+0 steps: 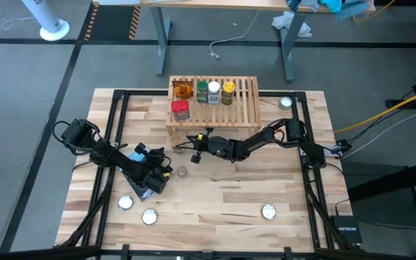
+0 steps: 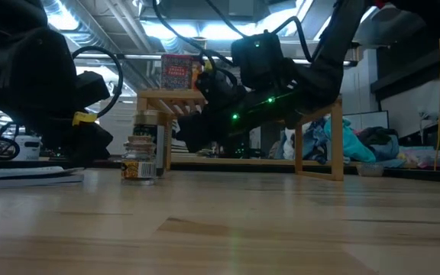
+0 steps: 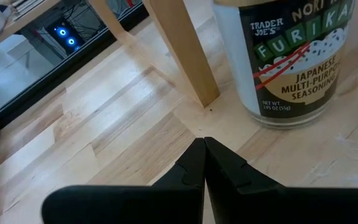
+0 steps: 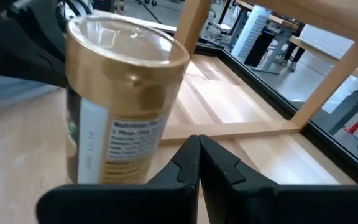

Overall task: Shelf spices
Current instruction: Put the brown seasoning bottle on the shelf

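Observation:
The light-wood shelf (image 1: 211, 108) stands at the table's far middle and carries an orange packet (image 1: 183, 90), jars with green (image 1: 202, 92), white (image 1: 214, 92) and yellow (image 1: 227, 92) lids, and a red tin (image 1: 180, 110). A tan-lidded furikake jar (image 1: 177, 141) (image 3: 288, 62) (image 4: 123, 106) stands upright on the table by the shelf's near left leg (image 3: 185, 50). A small clear jar (image 1: 182, 172) (image 2: 140, 164) stands nearer. My right gripper (image 1: 192, 144) (image 4: 197, 142) is shut, right beside the tan-lidded jar. My left gripper (image 1: 166, 169) (image 3: 204, 144) is shut, low over the table, short of that jar. My right gripper comes level from the table's right, its shut fingertips (image 4: 188, 152) close against the upper side wall (image 4: 157, 146) of the tan-lidded jar. Whether they touch the wall I cannot tell. The jar stands with its base on the table.
A blue-and-white pouch (image 1: 146, 189) lies under my left arm. Flat silver discs lie at the near left (image 1: 126, 202) (image 1: 149, 216), near right (image 1: 269, 211) and far right (image 1: 286, 102). Bare wood lies across the near middle of the table.

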You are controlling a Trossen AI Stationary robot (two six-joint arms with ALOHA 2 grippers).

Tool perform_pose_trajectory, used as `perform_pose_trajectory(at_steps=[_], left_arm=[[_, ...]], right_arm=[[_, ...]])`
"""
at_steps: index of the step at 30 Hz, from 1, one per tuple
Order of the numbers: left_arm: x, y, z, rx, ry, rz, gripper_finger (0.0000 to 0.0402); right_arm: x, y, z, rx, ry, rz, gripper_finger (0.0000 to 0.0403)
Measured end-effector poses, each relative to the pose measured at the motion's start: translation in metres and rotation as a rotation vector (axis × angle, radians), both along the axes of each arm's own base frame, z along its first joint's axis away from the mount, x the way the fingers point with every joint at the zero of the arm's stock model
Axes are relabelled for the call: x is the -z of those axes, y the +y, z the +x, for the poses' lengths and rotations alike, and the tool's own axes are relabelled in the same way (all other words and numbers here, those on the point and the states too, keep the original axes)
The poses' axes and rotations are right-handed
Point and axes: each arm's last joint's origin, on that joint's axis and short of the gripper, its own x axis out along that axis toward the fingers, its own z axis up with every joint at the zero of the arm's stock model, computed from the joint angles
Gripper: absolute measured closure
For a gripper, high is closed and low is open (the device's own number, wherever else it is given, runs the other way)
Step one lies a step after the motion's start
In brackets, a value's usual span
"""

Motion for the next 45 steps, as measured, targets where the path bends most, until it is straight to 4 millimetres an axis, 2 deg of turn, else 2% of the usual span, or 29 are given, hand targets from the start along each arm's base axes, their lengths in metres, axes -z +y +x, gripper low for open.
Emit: perform_pose_trajectory(at_steps=[8, 15, 23, 28, 38, 45], left_arm=[[0.0, 0.0, 0.0, -0.002, -0.005, -0.001, 0.0401], [0.0, 0.0, 0.0, -0.002, -0.005, 0.0, 0.0401], [0.0, 0.0, 0.0, 0.0, -0.002, 0.003, 0.0401], [0.0, 0.0, 0.0, 0.0, -0.002, 0.004, 0.0401], [0.0, -0.004, -0.001, 0.019, -0.002, 0.004, 0.0401], [-0.001, -0.004, 0.0, 0.018, -0.007, 0.002, 0.0401]], right_arm=[[-0.004, 0.002, 0.002, -0.048, -0.05, 0.035, 0.0391], [-0.012, 0.007, 0.012, -0.101, -0.077, 0.091, 0.0391], [-0.011, 0.033, 0.014, -0.172, -0.032, 0.089, 0.0391], [-0.01, 0.044, 0.013, -0.156, -0.008, 0.065, 0.0391], [-0.01, 0.034, 0.013, -0.103, 0.003, 0.024, 0.0391], [-0.01, 0.014, 0.013, -0.077, 0.015, 0.0, 0.0391]])
